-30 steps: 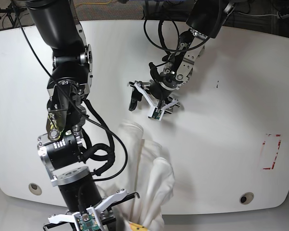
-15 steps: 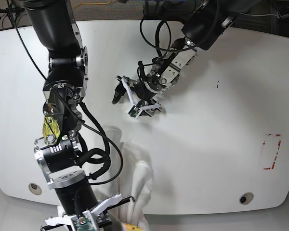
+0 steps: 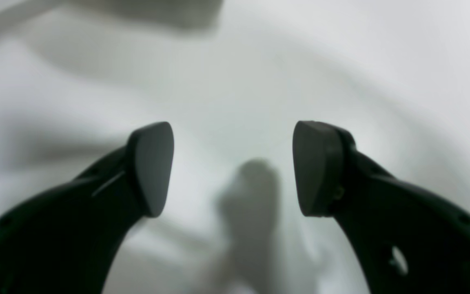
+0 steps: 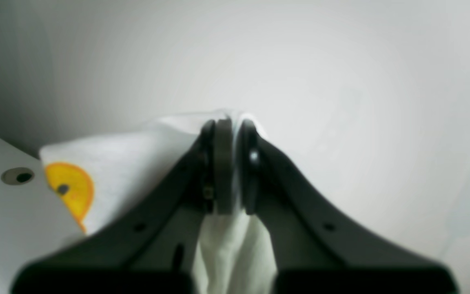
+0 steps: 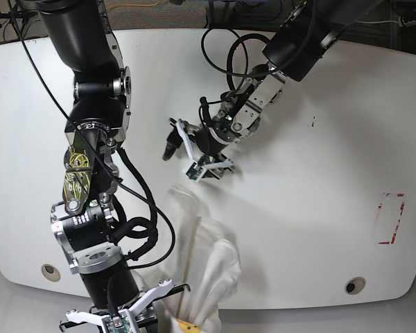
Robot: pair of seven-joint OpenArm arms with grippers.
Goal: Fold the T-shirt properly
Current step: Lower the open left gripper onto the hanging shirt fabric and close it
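1. Currently the right gripper is clamped on a bunched edge of the T-shirt; in its wrist view white cloth is squeezed between the closed jaws and hangs below them, with the yellow-orange emblem just to the left.

2. In the base view that gripper sits at the bottom edge of the frame, lower left of centre, and the T-shirt trails from it as a crumpled, ridged strip up toward the middle of the white table, hanging partly over the near edge.

3. Compared with half a second ago the cloth has spread: the strip reaches further up and right on the table and looks fuller, much as it lay a second ago. I judge the right arm is dragging or shaking the garment to open it out, not folding yet.

4. The left gripper hovers above centre of the base frame, jaws parted and holding nothing; it has moved only slightly since the previous frame. Its wrist view shows both fingers wide apart over blurred white, cloth or table I cannot tell.

5. The shirt is bunched, so flattening must come first.
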